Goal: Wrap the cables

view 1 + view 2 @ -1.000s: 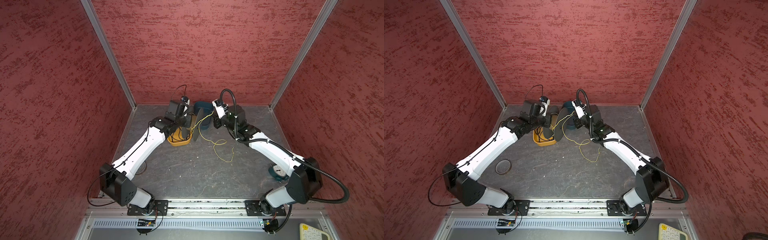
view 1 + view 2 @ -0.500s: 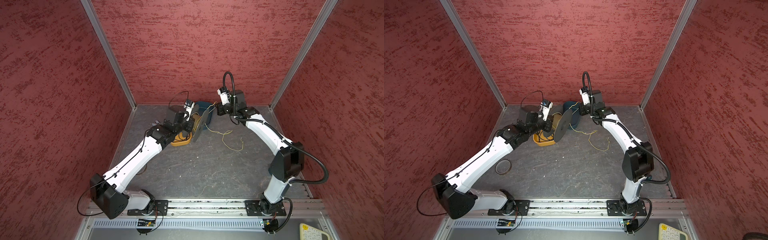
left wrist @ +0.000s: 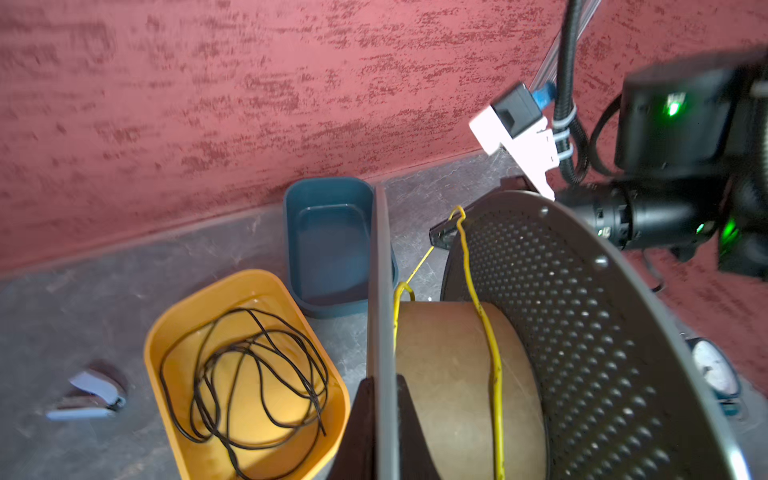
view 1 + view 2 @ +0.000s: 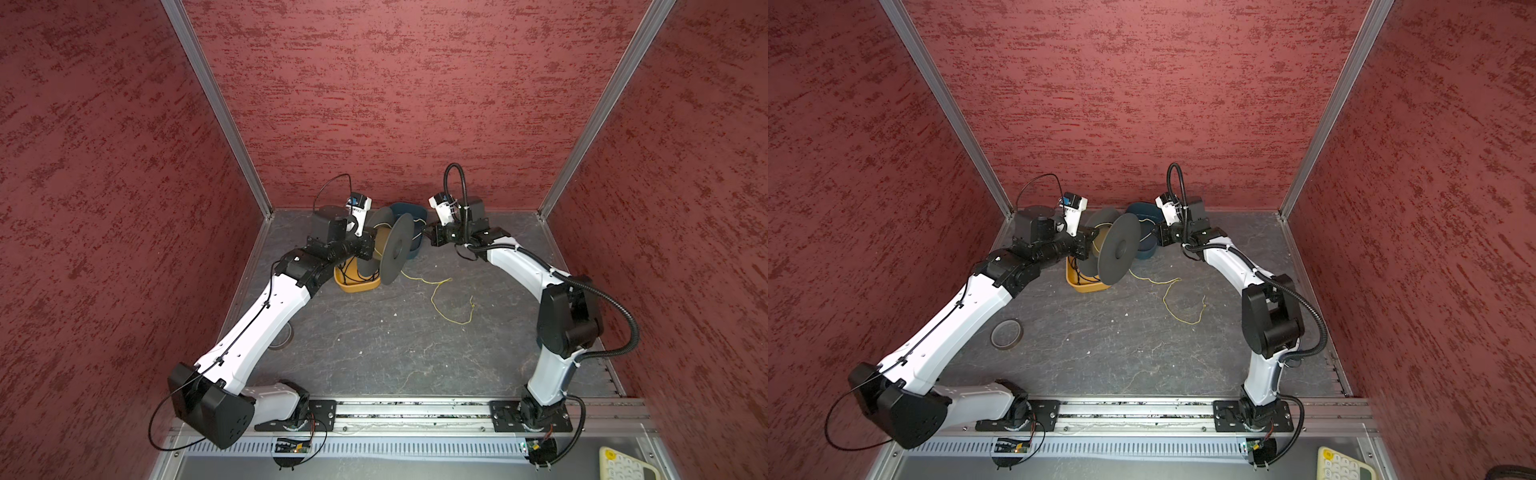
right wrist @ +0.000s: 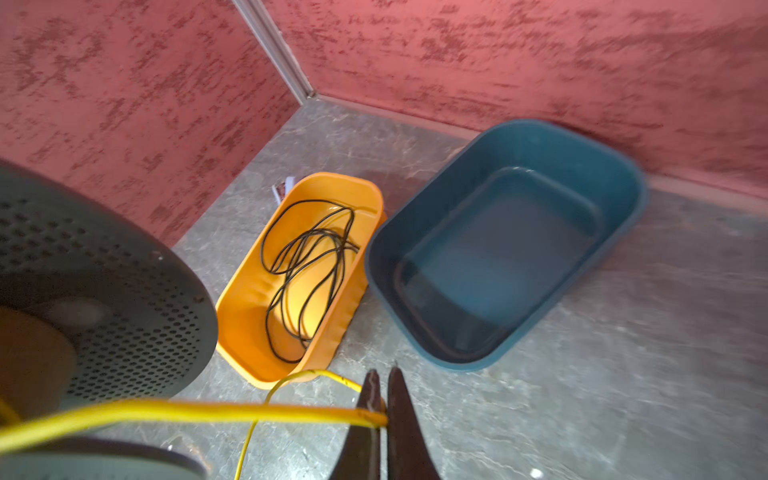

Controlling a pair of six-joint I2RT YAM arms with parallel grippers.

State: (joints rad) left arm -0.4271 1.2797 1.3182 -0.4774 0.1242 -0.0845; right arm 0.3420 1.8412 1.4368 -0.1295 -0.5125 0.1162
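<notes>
At the rear, left hand [image 3: 381, 384] gripping spool [image 4: 397, 249], right hand [image 5: 383, 382] pinching cable [image 5: 208, 411]

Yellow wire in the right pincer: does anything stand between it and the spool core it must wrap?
Nothing visible does. The yellow wire runs freely from the right pincer onto the brown spool core.

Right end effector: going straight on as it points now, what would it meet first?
Likely the rim of the dark blue plastic tub; the right end effector points past the grey perforated spool flange. Depth unclear.
</notes>
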